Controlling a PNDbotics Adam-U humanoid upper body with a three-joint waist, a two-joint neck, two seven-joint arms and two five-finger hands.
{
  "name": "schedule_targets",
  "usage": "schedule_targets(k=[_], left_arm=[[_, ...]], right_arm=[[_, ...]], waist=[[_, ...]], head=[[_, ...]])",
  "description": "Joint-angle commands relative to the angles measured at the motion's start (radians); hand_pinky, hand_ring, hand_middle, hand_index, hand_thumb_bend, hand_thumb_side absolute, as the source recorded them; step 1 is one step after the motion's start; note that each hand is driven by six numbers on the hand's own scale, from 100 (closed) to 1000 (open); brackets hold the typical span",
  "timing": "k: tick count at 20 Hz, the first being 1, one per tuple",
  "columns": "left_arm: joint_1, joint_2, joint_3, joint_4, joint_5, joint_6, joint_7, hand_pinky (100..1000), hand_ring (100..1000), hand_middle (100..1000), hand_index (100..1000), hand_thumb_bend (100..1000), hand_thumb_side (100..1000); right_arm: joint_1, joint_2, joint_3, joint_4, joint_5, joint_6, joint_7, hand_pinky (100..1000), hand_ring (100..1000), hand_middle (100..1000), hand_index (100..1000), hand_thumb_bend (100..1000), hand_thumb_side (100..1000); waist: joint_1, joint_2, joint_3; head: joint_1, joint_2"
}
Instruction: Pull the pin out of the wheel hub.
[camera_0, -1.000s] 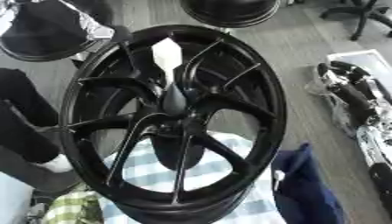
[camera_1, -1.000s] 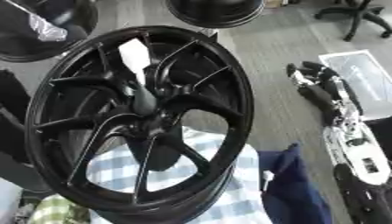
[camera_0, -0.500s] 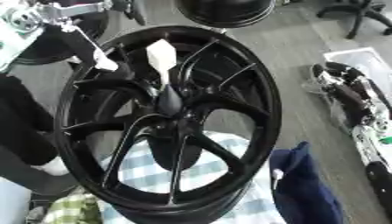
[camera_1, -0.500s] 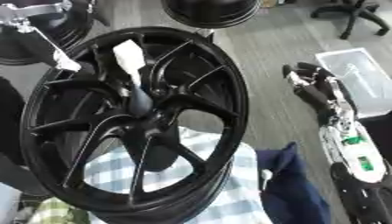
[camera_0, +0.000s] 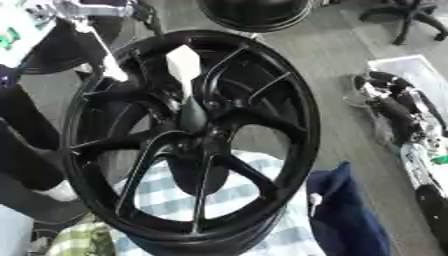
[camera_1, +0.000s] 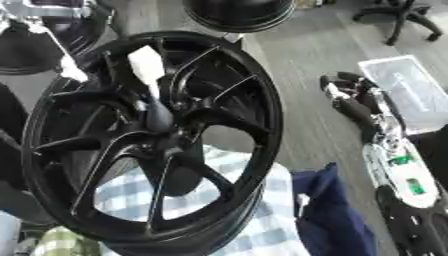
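A black multi-spoke wheel (camera_0: 289, 125) stands tilted on a checked cloth (camera_0: 166, 195). From its dark centre hub (camera_0: 193, 116) a white pin (camera_0: 183, 66) sticks up toward the upper left, seated in the hub. My left hand (camera_0: 112, 71) comes in from the upper left: one thin straight finger with a white tip lies at the wheel's upper-left rim, a short way left of the pin and not touching it. My right hand (camera_1: 352, 99) hangs at the right, away from the wheel, fingers relaxed and holding nothing.
A second black wheel (camera_1: 238, 14) lies behind on the grey floor. A dark blue cloth (camera_0: 346, 215) hangs right of the wheel. A white bin (camera_1: 407, 90) sits far right, with an office chair base (camera_0: 411, 20) at the top right.
My left hand has come into view from the upper left and dropped to the wheel's upper-left rim beside the pin. The pin stays in the hub; the right hand has barely moved.
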Motion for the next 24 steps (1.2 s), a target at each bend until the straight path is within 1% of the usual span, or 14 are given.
schedule_targets(k=[1,11,15,16,17,18,19,22,24], left_arm=[[-0.036,0.01,0.022,-0.029,0.04,-0.084,-0.155,844,793,746,792,509,199],[-0.07,0.007,-0.007,-0.046,0.106,-0.059,-0.157,846,789,745,787,516,192],[-0.07,0.006,-0.044,-0.06,0.144,-0.056,-0.157,850,792,748,787,521,170],[-0.069,0.007,-0.055,-0.067,0.151,-0.056,-0.157,854,798,754,790,526,144],[-0.068,0.009,-0.065,-0.075,0.157,-0.057,-0.157,855,801,756,791,524,141],[-0.067,0.012,-0.075,-0.081,0.159,-0.057,-0.157,860,809,764,793,526,110],[-0.065,0.015,-0.086,-0.085,0.156,-0.06,-0.157,862,813,766,792,533,100],[-0.063,0.023,-0.103,-0.08,0.13,-0.088,-0.157,868,821,766,792,608,130],[-0.065,0.022,-0.1,-0.069,0.116,-0.114,-0.157,869,819,758,793,610,137]], right_arm=[[-0.006,-0.021,-0.002,-0.007,-0.006,-0.001,0.001,848,771,716,794,346,357],[-0.007,-0.032,0.0,-0.005,-0.002,-0.001,0.004,848,770,715,794,343,361],[-0.008,-0.034,0.0,-0.004,-0.001,-0.001,0.005,848,770,714,794,341,362],[-0.008,-0.035,-0.001,-0.004,-0.001,-0.001,0.004,848,770,714,794,341,363],[-0.008,-0.035,-0.001,-0.003,-0.001,0.0,0.004,848,770,714,794,341,363],[-0.008,-0.034,0.0,-0.003,-0.001,0.0,0.005,848,770,715,794,341,363],[-0.008,-0.034,0.0,-0.002,-0.001,0.0,0.005,848,770,715,794,341,363],[-0.008,-0.034,0.001,-0.001,0.0,0.0,0.007,849,770,715,794,340,364],[-0.007,-0.033,0.001,-0.001,0.001,0.001,0.007,849,770,715,794,339,365]], waist=[[-0.003,-0.022,-0.002],[0.014,-0.011,-0.01],[0.019,-0.007,-0.015],[0.021,-0.006,-0.016],[0.022,-0.006,-0.016],[0.023,-0.006,-0.017],[0.024,-0.007,-0.018],[0.028,-0.009,-0.02],[0.029,-0.009,-0.02]], head=[[-0.004,-0.005],[-0.021,-0.012],[-0.025,-0.017],[-0.025,-0.018],[-0.025,-0.018],[-0.026,-0.018],[-0.026,-0.018],[-0.025,-0.019],[-0.026,-0.021]])
